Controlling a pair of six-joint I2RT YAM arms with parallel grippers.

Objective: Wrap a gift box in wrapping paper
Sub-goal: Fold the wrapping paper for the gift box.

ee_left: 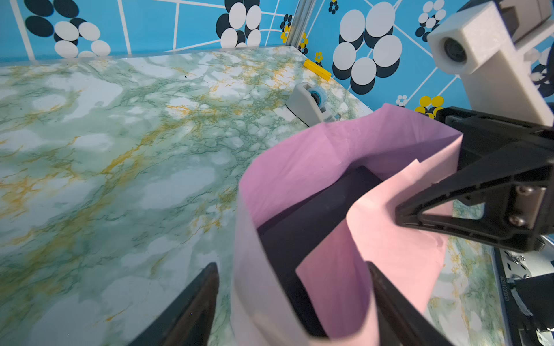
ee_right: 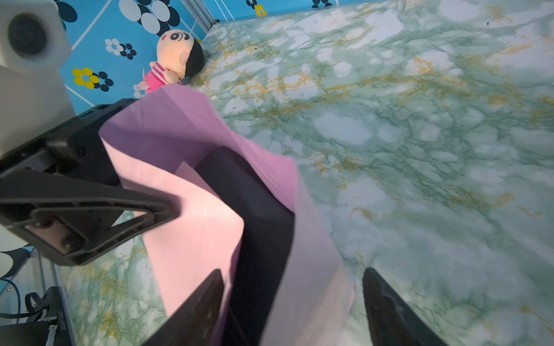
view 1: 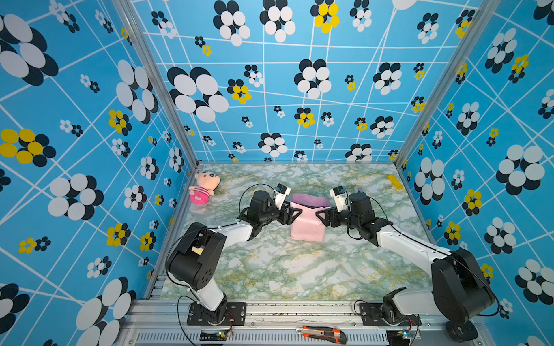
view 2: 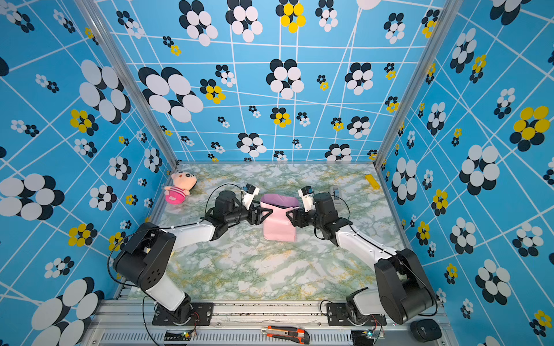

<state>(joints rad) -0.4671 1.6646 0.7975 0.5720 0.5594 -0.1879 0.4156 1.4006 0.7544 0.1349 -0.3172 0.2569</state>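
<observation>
The wrapping paper stands folded up around the gift box at mid-table in both top views, pale pink outside and lilac inside. The wrist views show the black gift box inside the loose paper. My left gripper is open at the bundle's left end, straddling the paper there. One finger touches the paper; the other stands clear of it. My right gripper is open at the right end in the same way.
A pink-striped plush doll lies at the back left corner. A grey tape dispenser stands behind the right arm, and a yellow piece lies by the right wall. An orange utility knife rests on the front rail.
</observation>
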